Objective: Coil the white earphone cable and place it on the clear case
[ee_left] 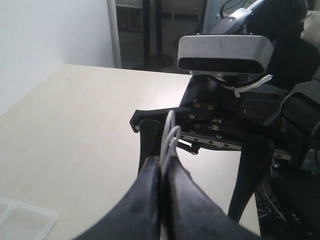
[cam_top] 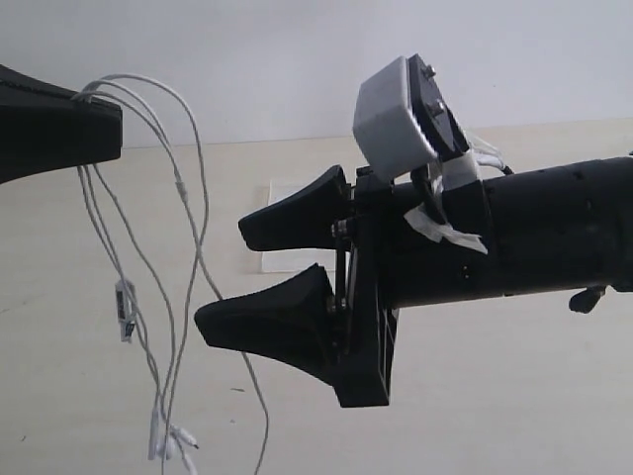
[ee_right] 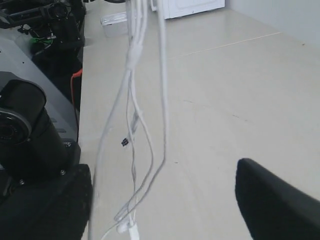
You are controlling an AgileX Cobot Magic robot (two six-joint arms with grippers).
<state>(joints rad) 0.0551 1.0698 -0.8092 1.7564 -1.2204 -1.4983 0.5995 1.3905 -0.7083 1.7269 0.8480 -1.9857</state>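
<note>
Two grippers: left gripper (ee_left: 161,162) is pinched together on a bunch of cable (ee_left: 171,131) loops, held high off the table (cam_top: 495,396). The right gripper (cam_top: 223,277) has its jaws wide apart with nothing in them. It sits level with the hanging strands and just beside them, and the nearest strand crosses behind its lower fingertip.

Step in hand, as I read it: the right side catches the hanging run to make the next loop.
- Get every dangling strand between the jaws before closing; one left outside spoils the coil.
- Grip bare wire, not the remote (cam_top: 125,310).
- Grab well below the left pinch so there is slack to fold up.
- Go easy on the pull; thin wire could slide out of the left pinch.

The cable is all in the air, hanging from the left gripper, with none of it on the case (ee_left: 25,220). The case lies flat on the table, bare.

Count:
- 1 cable
- 1 case
- 1 remote
- about 3 strands arching out of the left pinch
- earbuds (cam_top: 168,440): a cluster at the bottom, looks like 2 but hard to separate
- plug: can't pick it out
</note>
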